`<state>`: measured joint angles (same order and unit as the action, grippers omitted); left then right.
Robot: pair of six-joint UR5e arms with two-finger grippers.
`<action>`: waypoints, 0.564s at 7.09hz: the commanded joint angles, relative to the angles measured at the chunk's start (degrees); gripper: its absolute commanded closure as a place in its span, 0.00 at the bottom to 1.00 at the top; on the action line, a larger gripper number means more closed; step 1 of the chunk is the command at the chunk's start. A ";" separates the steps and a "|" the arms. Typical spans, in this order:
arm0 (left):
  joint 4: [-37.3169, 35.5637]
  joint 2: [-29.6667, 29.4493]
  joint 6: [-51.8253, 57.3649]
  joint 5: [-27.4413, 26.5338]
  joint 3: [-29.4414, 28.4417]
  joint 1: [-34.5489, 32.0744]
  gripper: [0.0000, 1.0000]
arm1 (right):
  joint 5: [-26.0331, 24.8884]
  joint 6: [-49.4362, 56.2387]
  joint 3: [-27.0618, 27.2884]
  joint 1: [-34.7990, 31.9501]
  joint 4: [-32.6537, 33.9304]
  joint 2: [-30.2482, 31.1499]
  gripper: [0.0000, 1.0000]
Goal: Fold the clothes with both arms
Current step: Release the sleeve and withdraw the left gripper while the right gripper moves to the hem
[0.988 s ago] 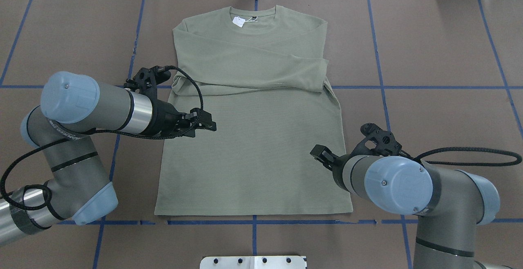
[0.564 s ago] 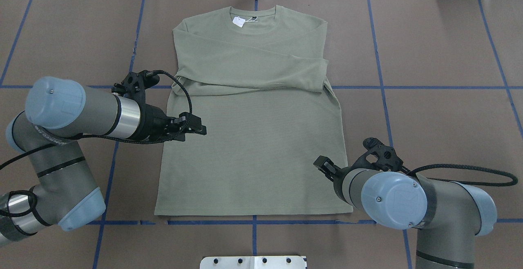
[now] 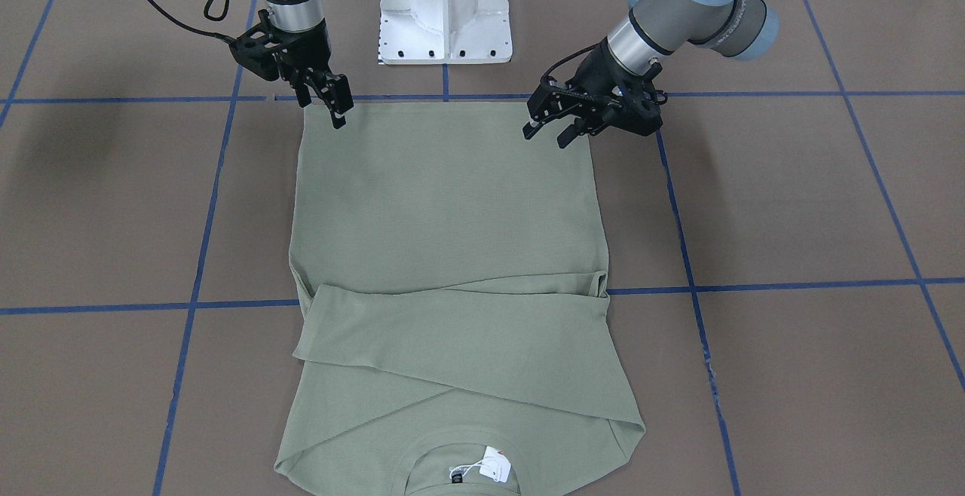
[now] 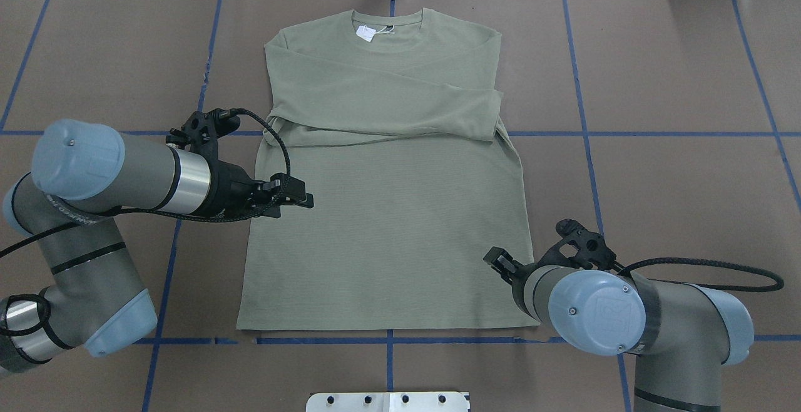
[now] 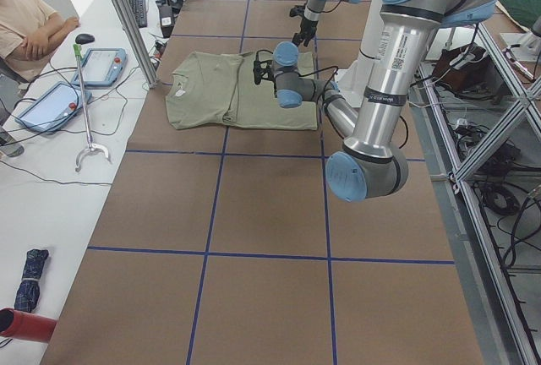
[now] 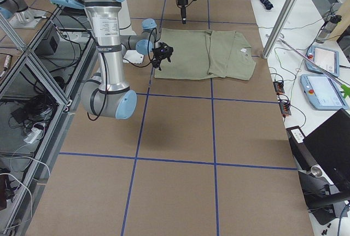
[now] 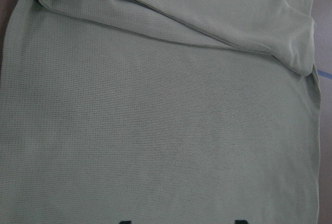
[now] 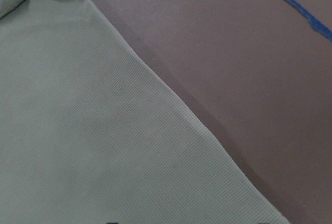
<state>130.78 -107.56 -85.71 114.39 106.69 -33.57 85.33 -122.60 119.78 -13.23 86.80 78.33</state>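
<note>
- Brown table (image 4: 657, 55), gridded with blue tape, carries the sage-green shirt (image 4: 388, 230) at its middle. The shirt lies flat, collar at the far side, hem near the robot, both sleeves crossed over the chest.
- Left gripper (image 3: 546, 136) hovers above the shirt's left side, fingers spread and empty.
- Right gripper (image 3: 341, 117) hangs over the near right hem corner, fingers apart, holding nothing.
- White hang tag (image 4: 365, 33) lies at the collar.
</note>
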 commanded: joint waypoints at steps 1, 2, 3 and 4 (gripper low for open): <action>0.00 -0.19 -0.07 -0.13 0.10 0.00 0.27 | 2.89 -0.19 -1.21 0.57 -0.06 0.76 0.13; 0.00 -0.02 -0.07 -0.05 0.10 0.00 0.27 | 3.35 -0.19 -1.39 0.83 -0.06 0.94 0.14; 0.00 -0.01 -0.07 -0.13 0.10 0.00 0.27 | 3.44 -0.10 -2.44 1.18 -0.06 1.03 0.15; 0.00 -0.01 -0.07 -0.05 0.10 0.00 0.27 | 4.48 -0.10 -2.28 1.18 -0.06 1.29 0.15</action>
<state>130.78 -107.60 -85.78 114.30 106.78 -33.57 88.87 -122.73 117.76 -12.19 86.75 79.37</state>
